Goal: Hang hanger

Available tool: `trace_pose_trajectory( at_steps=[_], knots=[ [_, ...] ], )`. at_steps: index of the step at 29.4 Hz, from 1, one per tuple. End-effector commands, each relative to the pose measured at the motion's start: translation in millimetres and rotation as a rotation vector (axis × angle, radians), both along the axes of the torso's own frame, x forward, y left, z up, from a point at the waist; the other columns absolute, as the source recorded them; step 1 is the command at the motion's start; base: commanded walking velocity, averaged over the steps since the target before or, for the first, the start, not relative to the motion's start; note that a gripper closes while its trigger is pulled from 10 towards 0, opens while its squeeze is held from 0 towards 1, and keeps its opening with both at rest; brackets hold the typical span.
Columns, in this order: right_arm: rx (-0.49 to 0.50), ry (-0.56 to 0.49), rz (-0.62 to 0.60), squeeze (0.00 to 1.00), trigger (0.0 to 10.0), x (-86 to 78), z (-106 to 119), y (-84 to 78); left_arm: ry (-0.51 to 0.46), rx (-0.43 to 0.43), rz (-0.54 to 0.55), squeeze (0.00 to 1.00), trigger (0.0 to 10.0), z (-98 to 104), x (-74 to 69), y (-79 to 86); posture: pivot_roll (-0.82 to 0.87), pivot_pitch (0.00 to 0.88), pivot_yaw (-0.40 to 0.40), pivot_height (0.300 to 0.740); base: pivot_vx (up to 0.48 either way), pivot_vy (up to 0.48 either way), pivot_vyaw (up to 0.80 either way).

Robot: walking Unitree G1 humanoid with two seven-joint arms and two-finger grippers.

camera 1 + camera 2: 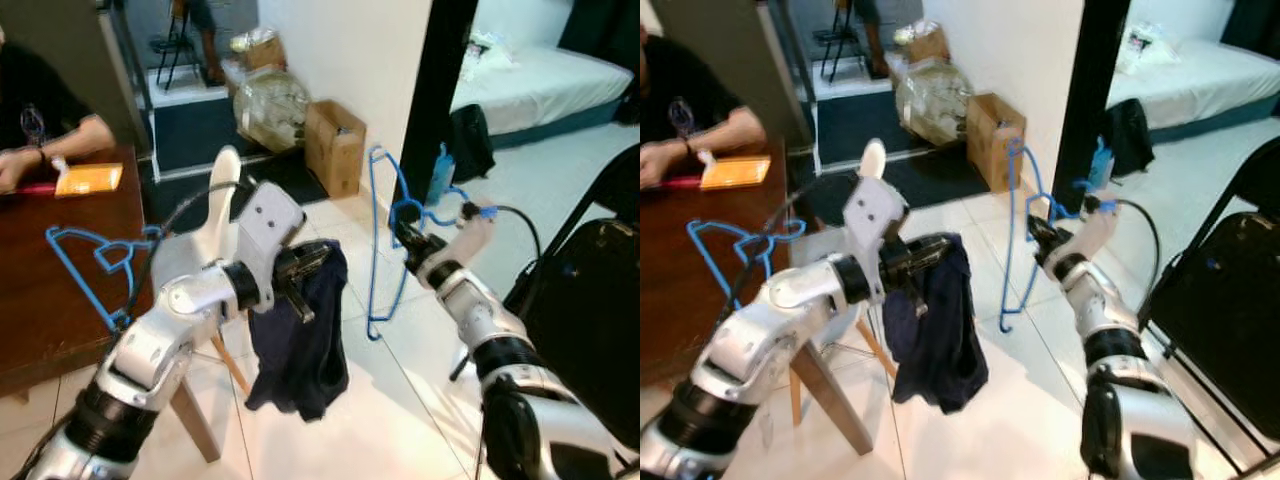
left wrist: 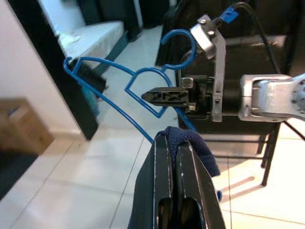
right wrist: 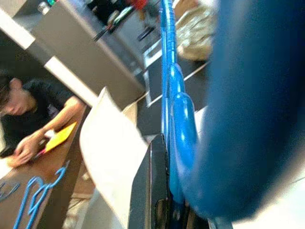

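Observation:
My right gripper (image 1: 407, 240) is shut on a blue wire hanger (image 1: 382, 240), holding it upright in mid-air with its hook (image 1: 440, 208) pointing back over my wrist. In the left wrist view the hanger (image 2: 119, 90) hangs just ahead of the garment. My left gripper (image 1: 300, 290) is shut on a dark navy garment (image 1: 300, 350) that droops from its fingers toward the floor. The cloth (image 2: 188, 140) bunches over the fingertips in the left wrist view. The two grippers point at about right angles to each other, about a hand's width apart.
A second blue hanger (image 1: 95, 262) lies on the brown table (image 1: 40, 300) at the left, where a person (image 1: 40, 115) sits with an orange booklet (image 1: 88, 180). A white chair (image 1: 215, 215) stands behind my left arm. A cardboard box (image 1: 335, 145), black folding chair (image 1: 590, 290) and bed (image 1: 540, 85) lie beyond.

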State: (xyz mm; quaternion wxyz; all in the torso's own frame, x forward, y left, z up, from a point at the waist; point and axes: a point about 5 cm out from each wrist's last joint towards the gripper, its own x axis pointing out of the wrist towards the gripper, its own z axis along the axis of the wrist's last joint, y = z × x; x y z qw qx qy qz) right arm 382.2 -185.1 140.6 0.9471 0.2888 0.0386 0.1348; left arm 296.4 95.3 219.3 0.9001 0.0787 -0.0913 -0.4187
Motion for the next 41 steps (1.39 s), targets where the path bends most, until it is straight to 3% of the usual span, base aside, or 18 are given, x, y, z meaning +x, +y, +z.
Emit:
trace_pose_trajectory(
  at_steps=[1,3,4,5,6,7,8,10,11,13,14,15,17,19,22,24,30,41],
  knots=[
    [-0.037,0.002,0.004,0.0,10.0,0.7,0.2,2.8,0.052,-0.009,0.059,0.0,10.0,-15.5,5.4,10.1,0.06,0.0,-0.022,0.74,0.0,0.0,-0.8],
    [-0.056,0.009,0.003,0.0,10.0,0.5,-0.9,3.2,0.112,-0.055,0.102,0.0,10.0,-26.3,7.6,14.0,0.05,0.0,-0.018,0.74,0.0,0.0,-0.8],
    [-0.095,0.022,0.012,0.0,10.0,-0.1,-3.1,4.6,0.201,-0.079,0.176,0.0,10.0,-45.3,8.2,21.7,0.04,0.0,-0.014,0.74,0.0,0.0,-0.8],
    [-0.095,0.022,0.012,0.0,10.0,-0.1,-3.1,4.6,0.201,-0.079,0.176,0.0,10.0,-45.3,8.2,21.7,0.04,0.0,-0.014,0.74,0.0,0.0,-0.8],
    [-0.163,0.03,0.032,0.0,10.0,-1.6,-5.5,6.5,0.264,-0.074,0.237,0.0,10.0,-63.2,3.3,28.0,0.04,0.0,-0.015,0.74,0.0,0.0,-0.8],
    [-0.3,0.023,0.084,0.0,10.0,-7.1,-9.7,8.7,0.317,-0.153,0.294,0.0,10.0,-68.7,-5.5,34.3,0.04,0.0,-0.028,0.74,0.0,0.0,-0.8],
    [-0.3,0.023,0.084,0.0,10.0,-7.1,-9.7,8.7,0.317,-0.153,0.294,0.0,10.0,-68.7,-5.5,34.3,0.04,0.0,-0.028,0.74,0.0,0.0,-0.8],
    [-0.466,-0.004,0.172,0.0,10.0,-19.9,-16.1,12.9,0.342,-0.24,0.353,0.0,10.0,-67.2,-20.8,42.4,0.05,0.0,-0.042,0.74,0.0,0.0,-0.8],
    [-0.466,-0.004,0.172,0.0,10.0,-19.9,-16.1,12.9,0.342,-0.24,0.353,0.0,10.0,-67.2,-20.8,42.4,0.05,0.0,-0.042,0.74,0.0,0.0,-0.8],
    [-0.438,-0.018,0.202,0.0,10.0,-36.8,-18.2,18.9,0.366,-0.229,0.338,0.0,10.0,-74.9,-41.9,43.2,0.05,0.0,-0.048,0.74,0.0,0.0,-0.8],
    [-0.438,-0.018,0.202,0.0,10.0,-36.8,-18.2,18.9,0.366,-0.229,0.338,0.0,10.0,-74.9,-41.9,43.2,0.05,0.0,-0.048,0.74,0.0,0.0,-0.8],
    [-0.422,-0.022,0.211,0.0,10.0,-48.2,-20.4,23.3,0.375,-0.256,0.34,0.0,10.0,-79.7,-49.6,42.8,0.05,0.0,-0.054,0.74,0.0,0.0,-0.8],
    [-0.422,-0.022,0.211,0.0,10.0,-48.2,-20.4,23.3,0.375,-0.256,0.34,0.0,10.0,-79.7,-49.6,42.8,0.05,0.0,-0.054,0.74,0.0,0.0,-0.8],
    [-0.375,-0.018,0.204,0.0,10.0,-60.1,-22.4,25.1,0.371,-0.355,0.343,0.0,10.0,-81.9,-48.3,47.4,0.05,0.0,-0.056,0.74,0.0,0.0,-0.8],
    [-0.342,-0.008,0.186,0.0,10.0,-58.8,-22.8,22.0,0.384,-0.41,0.325,0.0,10.0,-82.2,-45.0,49.7,0.04,0.0,-0.052,0.74,0.0,0.0,-0.8],
    [-0.307,0.009,0.173,0.0,10.0,-55.3,-23.3,17.8,0.418,-0.449,0.255,0.0,10.0,-81.7,-44.0,49.0,0.05,0.0,-0.057,0.74,0.0,0.0,-0.8],
    [-0.307,0.029,0.196,0.0,10.0,-59.1,-23.7,18.8,0.468,-0.471,0.151,0.0,10.0,-80.3,-51.8,41.5,0.05,0.0,-0.063,0.74,0.0,0.0,-0.8],
    [-0.262,0.067,0.197,0.0,10.0,-67.0,-24.6,17.2,0.478,-0.517,0.122,0.0,10.0,-81.8,-54.9,40.5,0.04,0.0,-0.06,0.74,0.0,0.0,-0.8]
  ],
)
